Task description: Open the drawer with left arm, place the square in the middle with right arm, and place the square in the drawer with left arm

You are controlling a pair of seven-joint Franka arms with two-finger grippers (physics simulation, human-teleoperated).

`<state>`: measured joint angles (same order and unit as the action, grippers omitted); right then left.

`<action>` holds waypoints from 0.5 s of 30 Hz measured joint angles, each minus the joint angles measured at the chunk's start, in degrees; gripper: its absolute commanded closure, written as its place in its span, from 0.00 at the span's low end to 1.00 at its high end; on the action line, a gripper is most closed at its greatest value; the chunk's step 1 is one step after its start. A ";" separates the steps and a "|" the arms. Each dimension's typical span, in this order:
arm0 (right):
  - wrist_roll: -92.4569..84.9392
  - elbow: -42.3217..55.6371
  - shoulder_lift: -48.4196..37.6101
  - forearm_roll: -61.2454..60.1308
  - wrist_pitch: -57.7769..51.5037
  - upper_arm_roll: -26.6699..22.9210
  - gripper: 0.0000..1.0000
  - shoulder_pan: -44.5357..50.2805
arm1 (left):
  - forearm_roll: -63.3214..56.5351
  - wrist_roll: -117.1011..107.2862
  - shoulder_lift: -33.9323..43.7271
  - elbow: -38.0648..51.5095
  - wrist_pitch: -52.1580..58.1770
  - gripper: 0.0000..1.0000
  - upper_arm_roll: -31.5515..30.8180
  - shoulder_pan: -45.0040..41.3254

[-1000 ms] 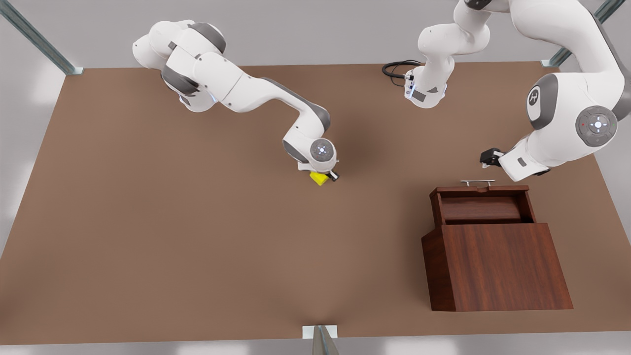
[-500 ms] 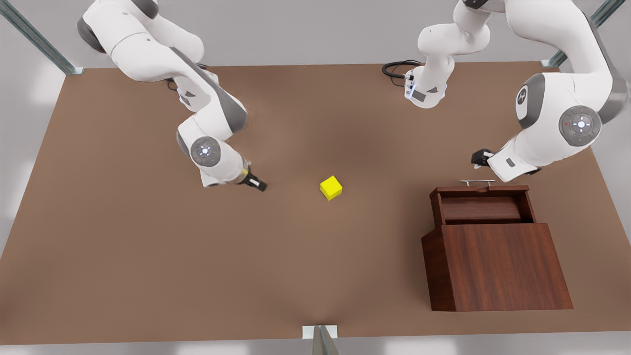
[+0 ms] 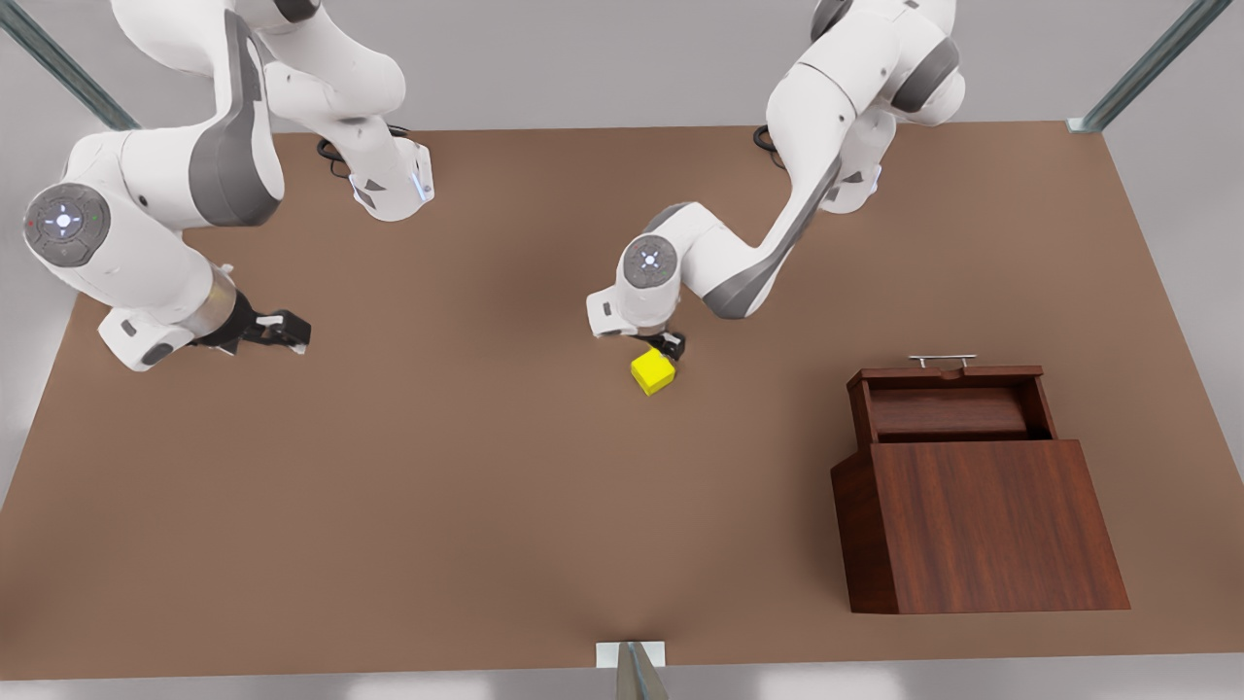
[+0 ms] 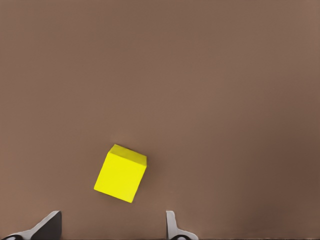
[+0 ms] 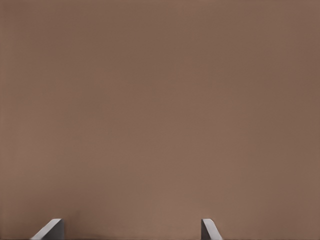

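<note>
the yellow cube [image 3: 652,371] sat on the bare brown table [image 3: 466,467] near its middle, well apart from the wooden cabinet [image 3: 982,525], whose drawer [image 3: 948,401] stood pulled out with its bar handle [image 3: 941,360] facing away; the left gripper [image 3: 669,345] hovered just beside and above the cube, its fingers [image 4: 172,227] spread wider than the cube and nothing between them; the right gripper [image 3: 277,329] waited off at the front view's left, its fingers [image 5: 210,230] spread wide and empty; the cube looked rigid, light and smooth-faced, so a grip across two opposite flat sides, centred, seemed safest; it sat turned relative to the fingers in the left wrist view [image 4: 121,173], so the wrist likely needed rotating to square up, or a corner pinch could twist it loose.
</note>
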<state>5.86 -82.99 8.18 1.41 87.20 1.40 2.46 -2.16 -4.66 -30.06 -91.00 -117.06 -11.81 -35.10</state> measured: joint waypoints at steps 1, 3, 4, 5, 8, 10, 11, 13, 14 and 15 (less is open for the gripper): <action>0.11 -0.15 -0.08 -0.08 0.07 0.22 0.00 -1.77 | 0.13 5.27 0.03 -2.04 -3.14 0.00 -0.04 0.42; 0.11 -0.57 -0.13 -0.34 0.89 0.68 0.00 0.25 | 0.28 7.81 -0.55 -3.91 -8.27 0.00 0.10 0.97; 0.11 -0.65 0.23 -0.56 2.01 0.72 0.00 0.33 | 0.31 9.45 -1.52 -4.00 -9.11 0.00 0.12 1.40; 0.20 -1.08 0.34 -0.62 2.29 0.62 0.00 -0.51 | 0.45 8.92 -2.54 -4.80 -9.22 0.00 0.21 1.54; 0.20 -1.30 0.68 -0.70 2.36 0.63 0.00 -0.19 | 0.66 8.62 -4.09 -6.10 -10.60 0.00 0.39 1.44; 0.20 -1.55 0.70 -0.70 2.70 0.70 0.00 -0.44 | 0.74 8.62 -4.31 -7.46 -13.51 0.00 0.68 1.44; 0.20 -1.57 0.70 -0.77 2.71 0.70 0.00 -0.42 | 0.71 8.74 -4.40 -7.86 -14.13 0.00 0.82 1.45; 0.20 -1.62 0.78 -0.79 3.00 0.71 0.00 -0.32 | 0.57 9.55 -5.13 -7.87 -15.29 0.00 0.83 1.44; 0.20 -1.65 0.86 -0.79 3.06 0.71 0.00 -0.34 | 0.50 9.58 -5.44 -8.10 -16.93 0.00 0.83 1.49; 0.20 -1.65 0.87 -0.79 3.06 0.71 0.00 -0.36 | 0.46 9.50 -5.54 -8.30 -17.30 0.00 0.83 1.44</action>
<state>6.06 -84.64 9.06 0.62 90.26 2.11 2.10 -1.71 4.84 -35.60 -99.31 -134.37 -10.99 -33.66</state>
